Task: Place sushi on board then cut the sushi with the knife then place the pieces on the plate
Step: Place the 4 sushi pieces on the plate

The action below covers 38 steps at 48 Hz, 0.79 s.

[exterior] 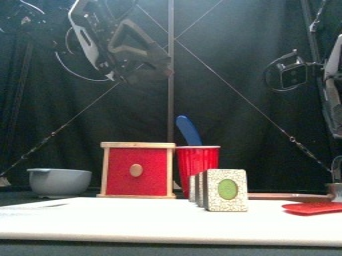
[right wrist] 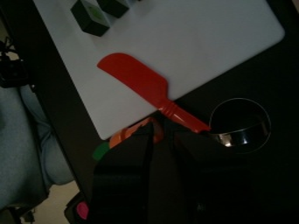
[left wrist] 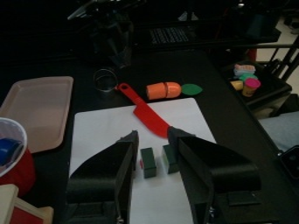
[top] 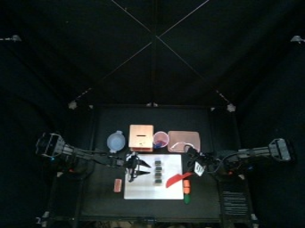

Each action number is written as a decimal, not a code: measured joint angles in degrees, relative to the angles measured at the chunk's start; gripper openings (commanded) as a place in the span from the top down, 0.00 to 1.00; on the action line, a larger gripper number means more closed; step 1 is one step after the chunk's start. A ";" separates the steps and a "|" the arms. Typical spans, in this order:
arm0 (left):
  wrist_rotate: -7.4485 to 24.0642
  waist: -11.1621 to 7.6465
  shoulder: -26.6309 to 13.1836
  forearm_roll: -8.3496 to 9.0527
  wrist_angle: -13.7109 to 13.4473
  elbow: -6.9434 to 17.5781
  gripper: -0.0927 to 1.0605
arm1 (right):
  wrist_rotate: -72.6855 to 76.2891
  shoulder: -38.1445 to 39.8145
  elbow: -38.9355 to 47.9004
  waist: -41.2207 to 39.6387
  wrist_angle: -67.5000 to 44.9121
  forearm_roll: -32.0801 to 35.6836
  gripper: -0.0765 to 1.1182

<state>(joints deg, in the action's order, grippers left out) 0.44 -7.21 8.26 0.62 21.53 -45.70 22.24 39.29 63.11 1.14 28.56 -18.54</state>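
Behind the board (left wrist: 100, 131): bowl (exterior: 59, 180), wooden box (exterior: 138, 170), cup (exterior: 198, 165), tray (left wrist: 38, 105).

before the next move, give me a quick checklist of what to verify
1. Sushi roll on the white board: ok.
2. Left tool open, jaws higher than the roll: ok.
3. Red knife lying flat on the board, unheld: ok.
4. Right tool lined up on the knife handle: cannot tell.
5. Pink tray in place behind the board: ok.
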 measured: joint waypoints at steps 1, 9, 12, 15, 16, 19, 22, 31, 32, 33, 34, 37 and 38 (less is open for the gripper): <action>0.00 0.00 0.00 0.00 0.00 0.00 0.28 | 0.09 0.00 -0.18 0.09 -0.09 0.18 0.43; 0.00 0.00 -0.09 0.00 0.00 0.00 0.28 | 0.00 0.62 -3.16 0.18 -0.26 3.69 0.43; 0.00 0.00 0.00 0.00 0.00 0.00 0.28 | -0.09 0.62 -4.39 0.18 -1.14 6.59 0.43; -0.09 0.00 0.00 0.00 0.09 0.00 0.28 | 0.00 -0.09 -5.63 0.09 -2.99 10.11 0.43; 0.00 0.00 0.00 0.00 0.09 0.00 0.28 | 0.00 -0.53 -5.98 0.00 -3.60 11.25 0.42; 0.00 0.09 -0.09 -0.09 0.00 -0.26 0.28 | 0.00 -2.02 -6.94 -0.18 -5.62 14.68 0.40; 0.00 0.09 -0.18 -0.18 0.09 -0.44 0.28 | 0.00 -4.31 -7.82 -0.44 -7.03 17.75 0.37; 0.00 0.35 -0.18 -1.58 0.09 -2.37 0.28 | -0.35 -11.34 -10.90 -1.76 -9.23 23.73 0.18; 0.00 0.35 -0.18 -1.76 0.09 -2.72 0.28 | -0.35 -12.13 -11.34 -1.85 -9.49 24.17 0.17; 0.00 0.35 -0.18 -2.11 0.09 -3.08 0.28 | -0.53 -13.10 -11.87 -1.93 -9.58 24.79 0.15; 0.00 0.35 -0.18 -2.37 0.09 -3.43 0.28 | -0.70 -14.33 -12.57 -1.93 -9.67 25.49 0.14; 0.00 0.35 -0.18 -3.43 0.09 -4.48 0.28 | -0.97 -17.23 -14.24 -1.93 -9.93 26.89 0.13; 0.00 0.35 -0.18 -3.78 0.09 -4.83 0.28 | -0.97 -18.11 -14.77 -1.93 -9.93 27.33 0.13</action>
<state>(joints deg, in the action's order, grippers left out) 0.44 -6.86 8.09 -3.16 21.62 -50.54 21.27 21.18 48.34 -0.79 18.63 8.79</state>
